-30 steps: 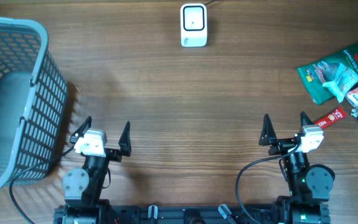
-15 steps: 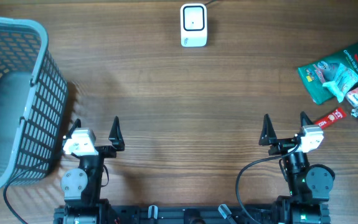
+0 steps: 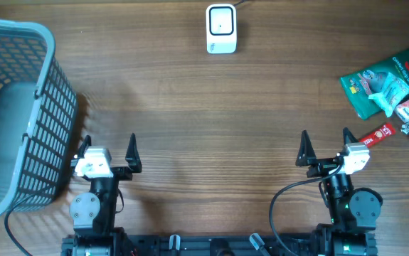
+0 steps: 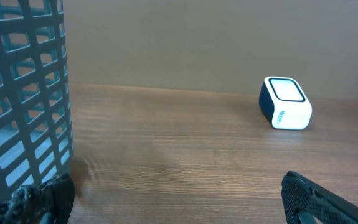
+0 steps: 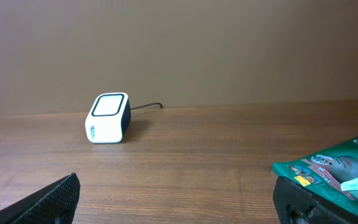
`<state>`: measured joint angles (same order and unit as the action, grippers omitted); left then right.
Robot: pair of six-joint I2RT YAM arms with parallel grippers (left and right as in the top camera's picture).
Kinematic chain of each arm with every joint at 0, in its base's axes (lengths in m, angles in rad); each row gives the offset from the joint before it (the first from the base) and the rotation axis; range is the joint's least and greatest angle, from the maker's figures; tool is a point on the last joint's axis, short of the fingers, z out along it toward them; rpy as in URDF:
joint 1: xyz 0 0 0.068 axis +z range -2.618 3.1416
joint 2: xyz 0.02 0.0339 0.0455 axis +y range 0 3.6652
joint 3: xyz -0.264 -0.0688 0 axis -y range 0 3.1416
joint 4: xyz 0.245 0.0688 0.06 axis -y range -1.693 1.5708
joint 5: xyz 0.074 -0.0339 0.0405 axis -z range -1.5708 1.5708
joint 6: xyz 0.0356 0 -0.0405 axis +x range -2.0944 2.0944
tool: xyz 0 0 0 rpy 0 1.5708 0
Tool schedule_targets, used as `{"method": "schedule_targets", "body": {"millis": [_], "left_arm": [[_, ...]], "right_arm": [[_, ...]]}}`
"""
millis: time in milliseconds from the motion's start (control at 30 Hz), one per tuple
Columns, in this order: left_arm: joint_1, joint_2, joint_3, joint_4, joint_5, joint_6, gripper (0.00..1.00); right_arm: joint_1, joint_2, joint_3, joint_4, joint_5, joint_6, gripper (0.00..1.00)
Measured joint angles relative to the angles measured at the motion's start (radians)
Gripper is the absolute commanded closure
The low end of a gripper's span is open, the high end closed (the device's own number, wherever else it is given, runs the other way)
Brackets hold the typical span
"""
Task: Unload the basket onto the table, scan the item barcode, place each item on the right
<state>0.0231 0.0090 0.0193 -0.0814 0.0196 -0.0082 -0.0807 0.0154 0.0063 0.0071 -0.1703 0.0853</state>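
Right gripper point(image 3: 325, 140): spread, empty | left gripper point(image 3: 109, 141): spread, empty | item pile point(image 3: 385, 84): table's far right | scanner point(image 3: 221, 28): top centre | advice: right arm lifts one piece only, barcode turned toward scanner window.

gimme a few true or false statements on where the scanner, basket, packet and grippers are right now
1. The left gripper and the right gripper are both open and empty. True.
2. The basket stands on the robot's left; the scanner stands at the far middle. True.
3. The green packet lies in the basket. False: it lies on the table at the right.
4. The right gripper is closed on the scanner. False: the gripper is open and well apart from it.
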Motion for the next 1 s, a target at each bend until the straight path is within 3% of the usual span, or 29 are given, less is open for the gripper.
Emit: {"method": "schedule_targets", "body": {"millis": [1000], "left_arm": [[0.0, 0.0, -0.001, 0.0, 0.0, 0.011, 0.0]], "right_arm": [[0.0, 0.0, 0.0, 0.0, 0.0, 0.0, 0.0]]}}
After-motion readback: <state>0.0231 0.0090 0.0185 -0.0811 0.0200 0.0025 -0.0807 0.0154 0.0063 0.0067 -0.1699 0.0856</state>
